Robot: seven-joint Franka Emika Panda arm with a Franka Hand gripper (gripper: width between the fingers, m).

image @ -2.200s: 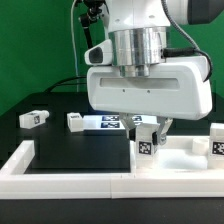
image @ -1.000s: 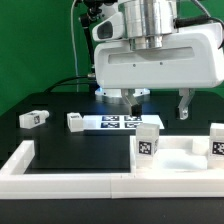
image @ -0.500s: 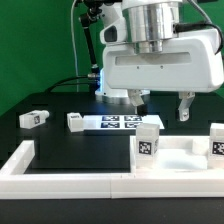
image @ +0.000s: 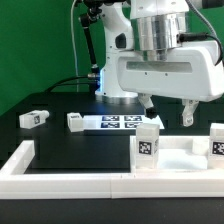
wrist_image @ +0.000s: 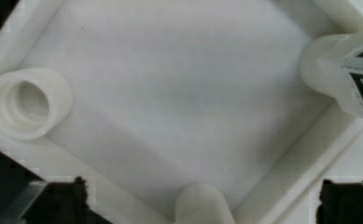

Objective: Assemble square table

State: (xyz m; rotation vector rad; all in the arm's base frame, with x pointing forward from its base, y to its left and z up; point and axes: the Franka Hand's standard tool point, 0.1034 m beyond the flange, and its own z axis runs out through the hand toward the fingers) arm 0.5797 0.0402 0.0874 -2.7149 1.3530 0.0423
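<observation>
The white square table slab (image: 186, 156) lies at the exterior view's right, inside the border wall. One tag-marked leg block (image: 148, 138) stands upright on its near corner, and another (image: 217, 141) stands at its far right. My gripper (image: 168, 110) hangs open and empty above the slab, just right of and above the first leg. In the wrist view the slab's underside (wrist_image: 178, 90) fills the frame, with a round socket (wrist_image: 21, 103) and a tagged leg (wrist_image: 348, 76). The gripper (wrist_image: 204, 198) shows with its dark fingertips (wrist_image: 62, 196) spread wide apart.
Two loose leg blocks (image: 33, 117) (image: 76, 121) lie on the black table at the exterior view's left. The marker board (image: 115, 123) lies flat behind the slab. The low white border wall (image: 70, 178) runs along the front and left.
The gripper was low around the upright leg. It has let go, risen, and drifted toward the exterior view's right. The leg stays standing.
</observation>
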